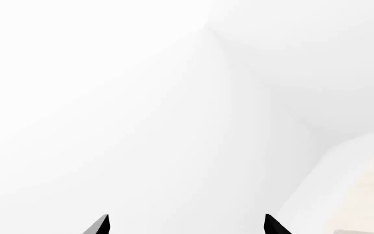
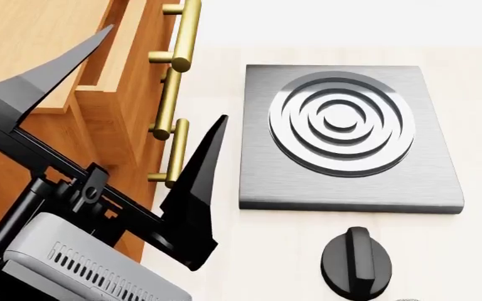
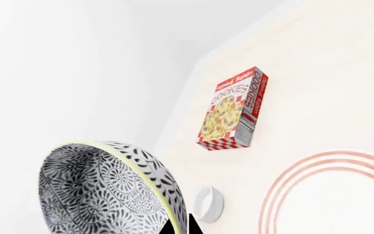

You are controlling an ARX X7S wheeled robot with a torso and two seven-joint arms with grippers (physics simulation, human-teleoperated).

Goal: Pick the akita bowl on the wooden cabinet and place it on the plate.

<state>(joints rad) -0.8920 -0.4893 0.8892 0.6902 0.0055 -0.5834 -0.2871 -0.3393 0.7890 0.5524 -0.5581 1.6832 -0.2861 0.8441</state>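
Two arms noted | left gripper (image 2: 132, 119) jaws spread apart, empty, beside the wooden cabinet (image 2: 23, 56) | right gripper's jaws clamped on the bowl (image 3: 102, 190) rim, bowl held tilted near the plate (image 3: 330, 195) | cookie box (image 3: 233, 109) beyond the plate

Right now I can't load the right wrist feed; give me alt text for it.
A black-and-white patterned bowl fills the near foreground, tilted, with a dark tip of the right claw at its rim. Beyond it lie the red-ringed white plate, a small white round object and a cookies box on the pale surface.
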